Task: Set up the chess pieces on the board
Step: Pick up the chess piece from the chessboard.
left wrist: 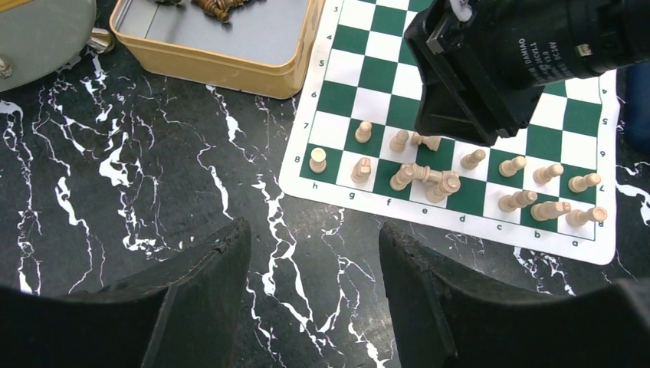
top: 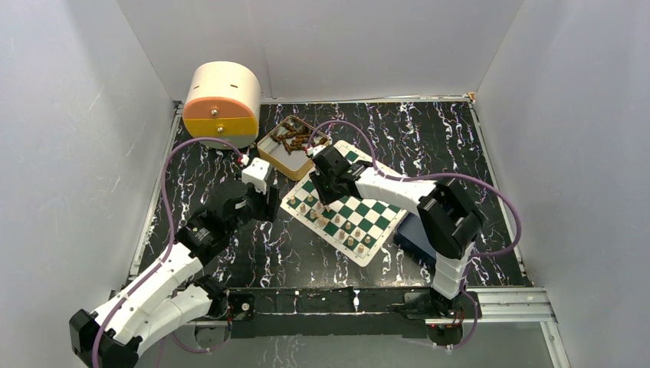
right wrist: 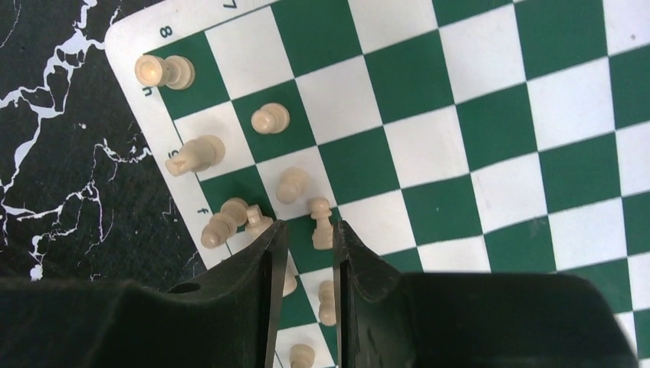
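Pinch the light, tippy tan wooden chess piece [right wrist: 320,215] mid-stem: right gripper [right wrist: 306,228] jaws nearly closed, hold unclear; left gripper [left wrist: 313,228] jaws wide, empty.

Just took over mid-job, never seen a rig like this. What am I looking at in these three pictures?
Two robot arms sit at a black table. The wide picture looks down from above; the other two come from cameras on each wrist. A green-and-white board carries light chess pieces along one edge, some toppled. A gold tin beside it holds dark pieces. The left claw hangs open and empty off the board. The right claw is nearly closed by a fallen piece; whether it grips it, I cannot tell.
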`<state>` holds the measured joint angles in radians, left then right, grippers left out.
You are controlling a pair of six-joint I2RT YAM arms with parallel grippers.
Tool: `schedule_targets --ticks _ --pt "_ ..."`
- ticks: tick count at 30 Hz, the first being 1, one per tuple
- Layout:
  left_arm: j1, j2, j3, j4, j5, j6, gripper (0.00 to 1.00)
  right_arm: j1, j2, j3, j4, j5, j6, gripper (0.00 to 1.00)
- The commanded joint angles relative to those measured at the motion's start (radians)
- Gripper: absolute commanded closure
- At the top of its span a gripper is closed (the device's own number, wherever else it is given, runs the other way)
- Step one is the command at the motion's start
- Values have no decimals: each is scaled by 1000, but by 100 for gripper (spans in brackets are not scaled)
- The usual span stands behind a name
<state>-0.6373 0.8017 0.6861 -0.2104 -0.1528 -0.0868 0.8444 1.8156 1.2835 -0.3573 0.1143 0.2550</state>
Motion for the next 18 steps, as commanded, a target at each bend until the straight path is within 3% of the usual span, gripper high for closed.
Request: schedule_targets --ticks 1,18 --pt "1 -28 -14 -2 -48 19 40 -8 37 74 -23 -14 -55 65" --pt "1 -40 -19 -2 -73 18 40 -18 103 109 -57 -38 -98 67"
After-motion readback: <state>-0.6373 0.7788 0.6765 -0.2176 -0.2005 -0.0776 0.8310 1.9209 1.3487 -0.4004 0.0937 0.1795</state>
